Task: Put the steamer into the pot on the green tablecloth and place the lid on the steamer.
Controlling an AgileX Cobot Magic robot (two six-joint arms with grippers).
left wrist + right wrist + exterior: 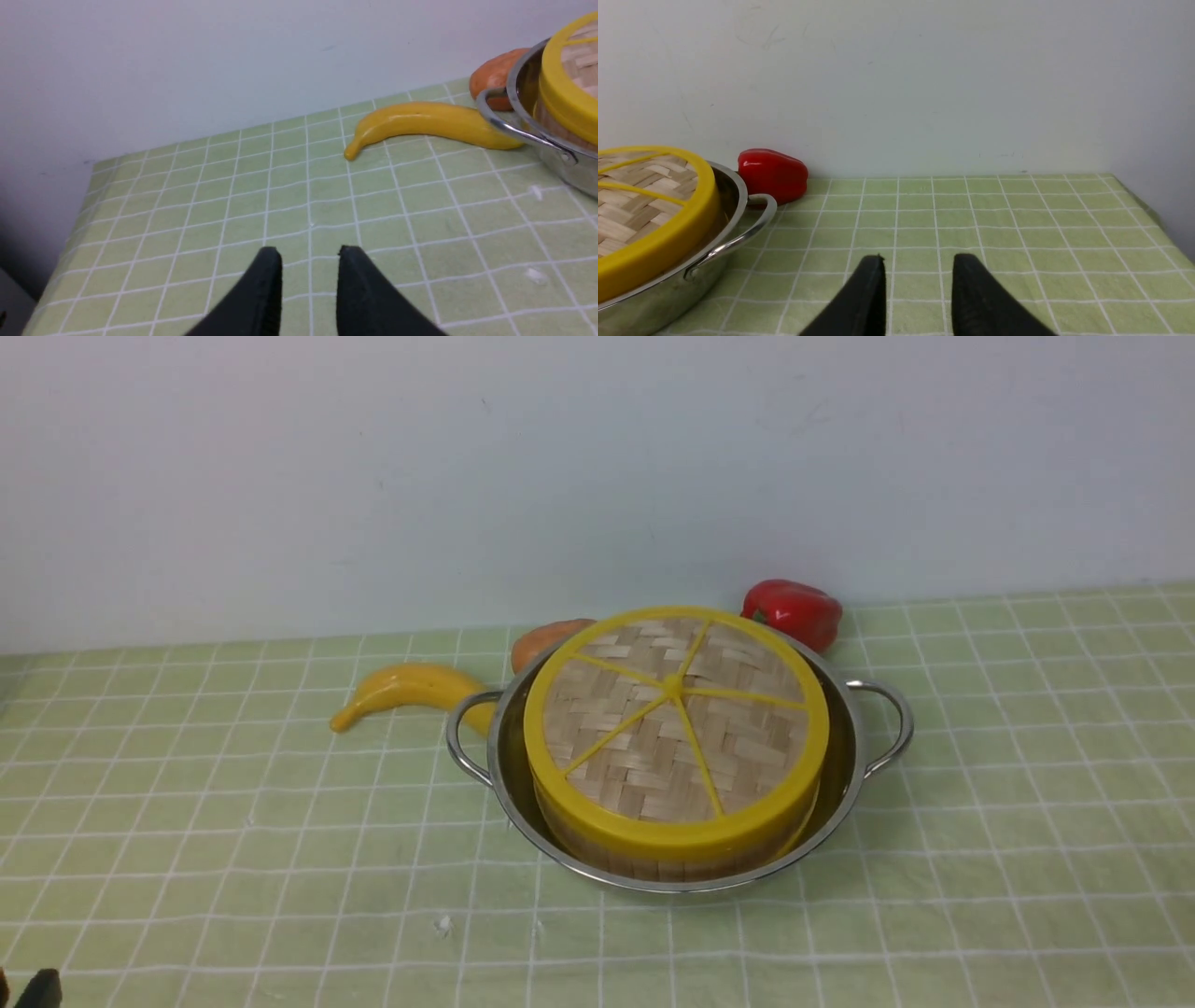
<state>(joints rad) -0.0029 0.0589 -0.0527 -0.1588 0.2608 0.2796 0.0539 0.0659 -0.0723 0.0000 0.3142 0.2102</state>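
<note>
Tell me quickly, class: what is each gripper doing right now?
Left gripper: open, holding nothing, above the green tablecloth.
Right gripper: open, holding nothing, clear of the pot.

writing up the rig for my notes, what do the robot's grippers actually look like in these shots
Little of them shows. Each wrist view has two matte black fingers, broad at the base and tapering to blunt rounded tips: the left gripper and the right gripper look alike. No cables, markings or arm links are visible. In the front view only a small dark piece shows at the bottom left corner.

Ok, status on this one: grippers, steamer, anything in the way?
Left gripper and right gripper open, empty. Steamer in pot, lid on. Nothing in the way.
</note>
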